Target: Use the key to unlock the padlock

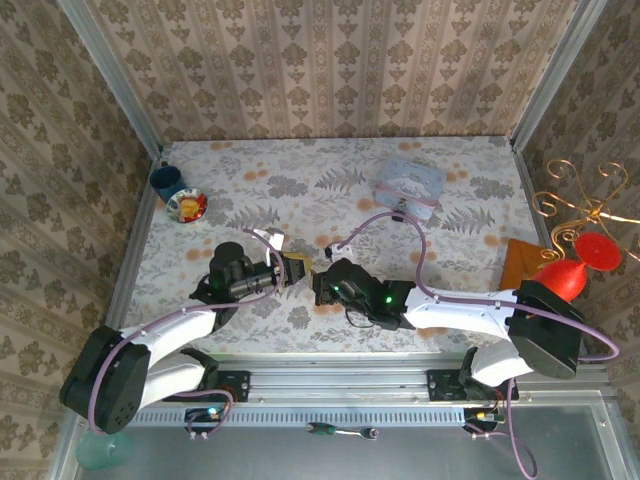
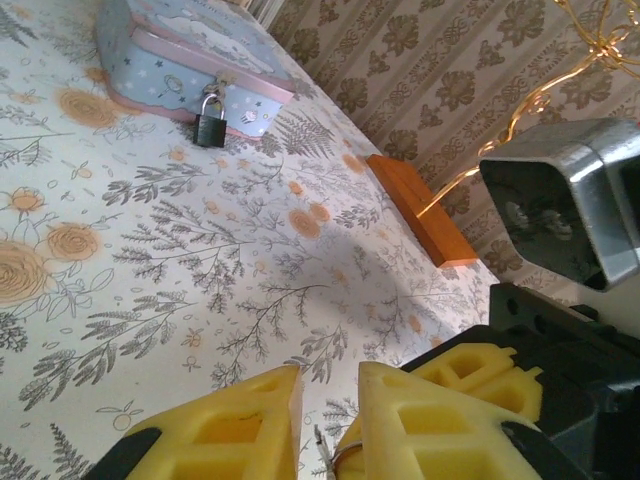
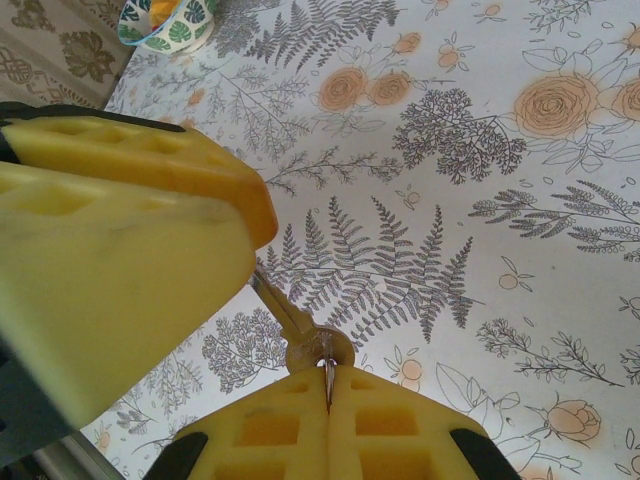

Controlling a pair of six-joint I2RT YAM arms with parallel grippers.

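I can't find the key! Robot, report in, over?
Right gripper shut on key. Left gripper narrow around its blade, grip unclear. Far off, padlock hangs on box. Nothing blocking.

I can't read any lettering, number or brand mark from here. The padlock point(image 2: 209, 128) has a dark body that may carry a stamp, but on my left wrist feed it is too small to tell. The bluish box point(image 2: 170, 60) behind it has a soft printed pattern without legible words, and the table point(image 1: 300, 170) cloth has flowers and ferns.
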